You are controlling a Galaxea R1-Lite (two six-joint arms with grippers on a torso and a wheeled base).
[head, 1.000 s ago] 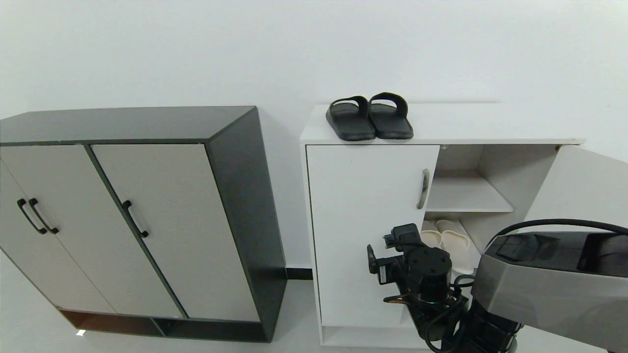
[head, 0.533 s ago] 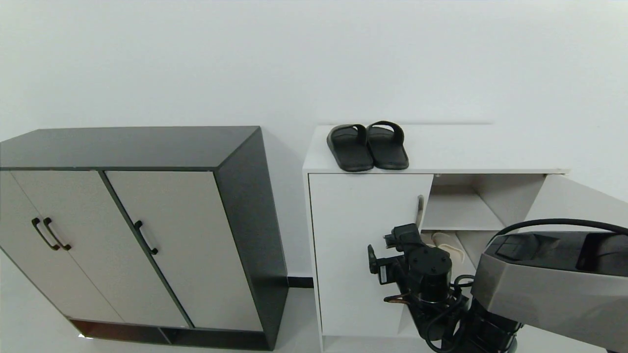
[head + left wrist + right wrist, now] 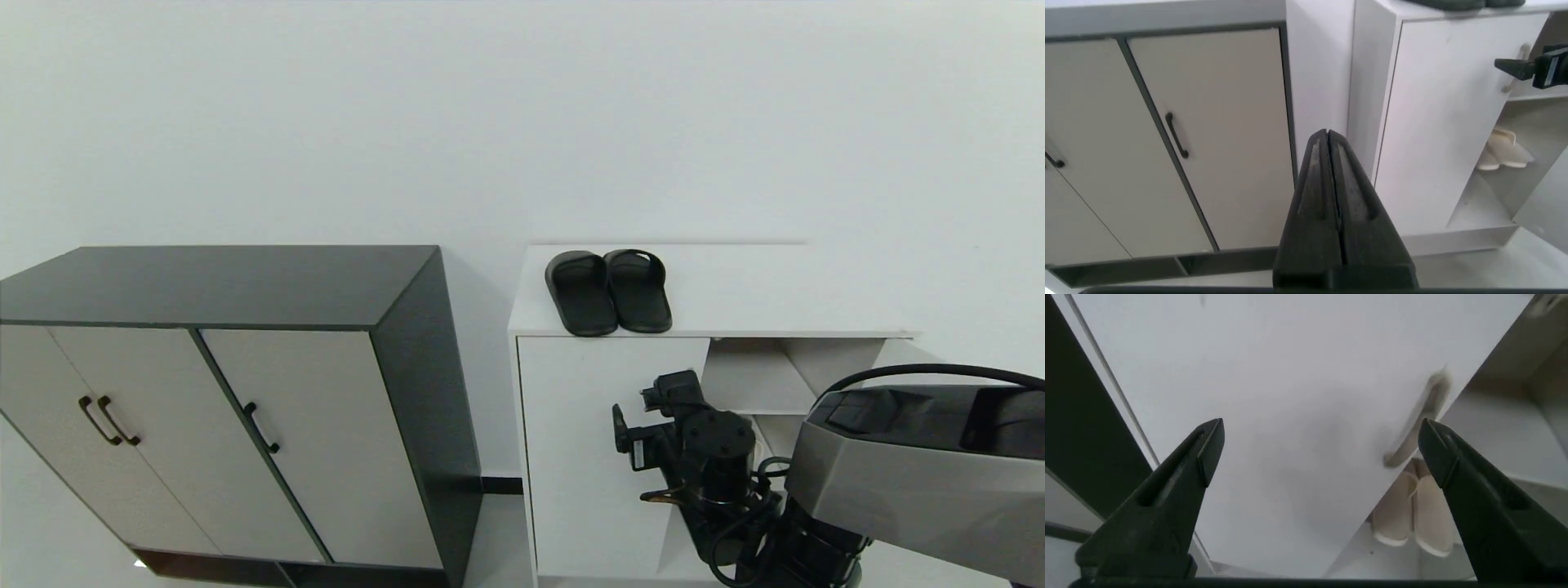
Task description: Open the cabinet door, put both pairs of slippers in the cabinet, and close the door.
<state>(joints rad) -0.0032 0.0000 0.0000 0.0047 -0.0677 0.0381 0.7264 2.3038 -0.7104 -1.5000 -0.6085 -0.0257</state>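
Right wrist view: the right gripper (image 3: pixel 1319 429) is seen with its fingers spread wide and nothing held between them, facing the closed door (image 3: pixel 1290 392) of the white cabinet (image 3: pixel 735 287). The door's handle (image 3: pixel 1417 425) is seen just inside one fingertip, and beyond it the pale slippers (image 3: pixel 1413 508) are seen lying side by side on the lower shelf of the open compartment (image 3: pixel 759 377). In the head view the black slippers (image 3: pixel 608 291) are found just right of centre, set side by side on the cabinet top near its left end, above and well apart from the right gripper. The left gripper (image 3: pixel 1328 139) is shown with its fingers pressed together on nothing, held low before the strip of wall between the white cabinet and the dark cabinet (image 3: pixel 220 286), which occupies the lower left of the head view.
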